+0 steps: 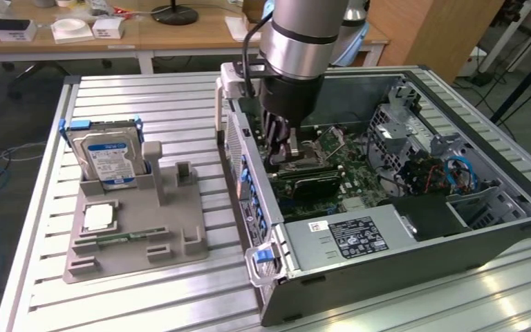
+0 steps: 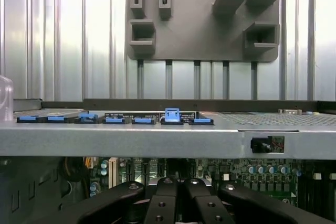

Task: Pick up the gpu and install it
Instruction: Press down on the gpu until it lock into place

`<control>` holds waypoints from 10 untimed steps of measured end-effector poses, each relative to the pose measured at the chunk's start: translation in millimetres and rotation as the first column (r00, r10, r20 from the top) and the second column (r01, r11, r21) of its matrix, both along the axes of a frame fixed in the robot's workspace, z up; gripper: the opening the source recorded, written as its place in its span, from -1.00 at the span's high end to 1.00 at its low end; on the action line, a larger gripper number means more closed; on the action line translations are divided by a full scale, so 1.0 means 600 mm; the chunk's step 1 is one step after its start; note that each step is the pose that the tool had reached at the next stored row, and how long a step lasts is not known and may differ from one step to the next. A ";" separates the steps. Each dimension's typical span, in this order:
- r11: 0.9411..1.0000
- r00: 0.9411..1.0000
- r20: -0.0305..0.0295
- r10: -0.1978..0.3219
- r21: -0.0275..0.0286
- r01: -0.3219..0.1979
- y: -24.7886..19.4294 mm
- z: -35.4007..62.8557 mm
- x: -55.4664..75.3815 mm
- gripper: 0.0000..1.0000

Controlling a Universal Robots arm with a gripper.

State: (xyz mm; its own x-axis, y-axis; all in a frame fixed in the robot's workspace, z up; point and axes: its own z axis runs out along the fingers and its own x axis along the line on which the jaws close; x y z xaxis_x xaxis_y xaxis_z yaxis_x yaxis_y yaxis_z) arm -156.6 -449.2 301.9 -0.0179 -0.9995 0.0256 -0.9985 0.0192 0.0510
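Gpu [image 1: 290,159]: one, apparently the dark card beneath the tool [image 1: 282,146], low inside the open computer case [image 1: 487,235] over the motherboard [image 1: 358,176]; hold not discernible. Tool, one: fingers [image 2: 167,192] pressed together. Case, one: by the worktop [image 1: 155,104] edge on the exterior view's right. Grey tray [image 1: 169,238], one, near the opposite edge: one upright hard drive [image 1: 110,159].

Case [image 1: 487,235] lies open on table [image 1: 155,304], at exterior view's right. Holder tray [image 1: 127,242] sits at its left, hard drive [image 1: 108,158] upright in it. Gripper [image 1: 282,155] inside case, over motherboard [image 1: 358,176].
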 end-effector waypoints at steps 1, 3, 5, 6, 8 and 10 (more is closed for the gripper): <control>1.000 1.000 0.000 -0.001 0.000 0.001 0.0000 0.000 0.000 0.79; 1.000 1.000 0.000 -0.001 0.000 0.001 0.0001 -0.001 0.000 0.79; 1.000 1.000 0.000 -0.003 0.000 0.003 0.0002 -0.004 -0.001 0.79; 1.000 1.000 0.000 -0.004 0.000 0.004 0.0003 -0.005 -0.002 0.79; 1.000 1.000 0.001 -0.007 0.002 0.007 0.0007 -0.007 -0.003 0.79; 1.000 1.000 0.001 -0.013 0.002 0.013 0.0015 -0.009 -0.004 0.79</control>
State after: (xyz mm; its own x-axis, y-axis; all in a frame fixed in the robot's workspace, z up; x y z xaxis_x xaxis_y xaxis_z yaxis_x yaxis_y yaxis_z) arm -158.7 -448.3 296.6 -0.0311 -0.9992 0.0231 -0.9982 0.0323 0.0504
